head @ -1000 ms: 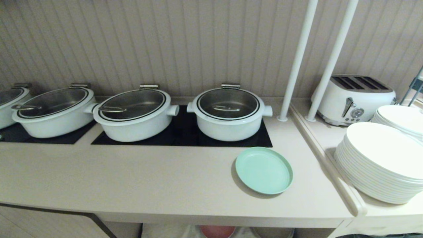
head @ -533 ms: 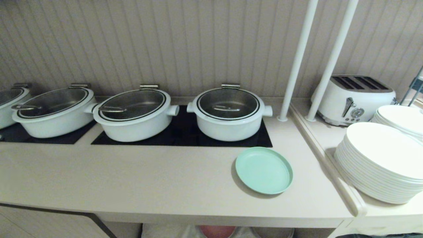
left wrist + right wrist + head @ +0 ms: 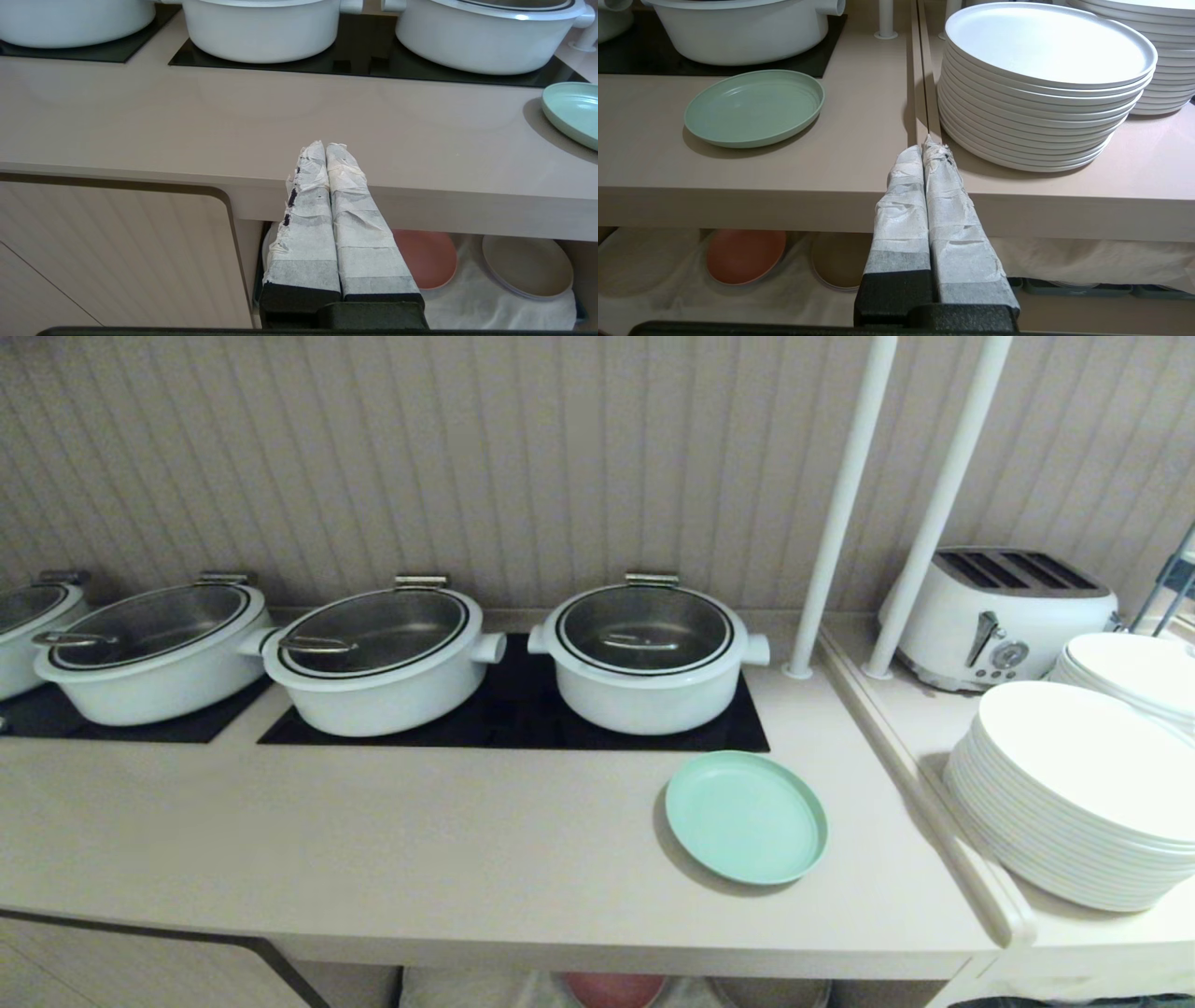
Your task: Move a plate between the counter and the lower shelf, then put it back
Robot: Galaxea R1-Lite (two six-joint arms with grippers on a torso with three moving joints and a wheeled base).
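Nearest us, the lower shelf (image 3: 467, 308) is mostly hidden under the tabletop's (image 3: 420, 840) front edge; in the head view we see only a sliver of a pink plate (image 3: 613, 987) there. The wrist views show more: wrinkled white cloth, the pink plate and a beige plate (image 3: 528, 263) beside it, each partly cut off by the edge above or by our own fingers. Neither arm shows in the head view. Our left pincer (image 3: 325, 148) hangs in front of the tabletop's edge, its paper-wrapped fingers pressed together and empty. Our right pincer (image 3: 923, 149) sits likewise, tips together, holding nothing, level with the seam beside the stacked white plates (image 3: 1074, 793). The mint-green plate (image 3: 745, 817) lies flat on the tabletop, just before the rightmost white pot (image 3: 646, 658). Farther back, the leftmost pot is cut off by the frame.
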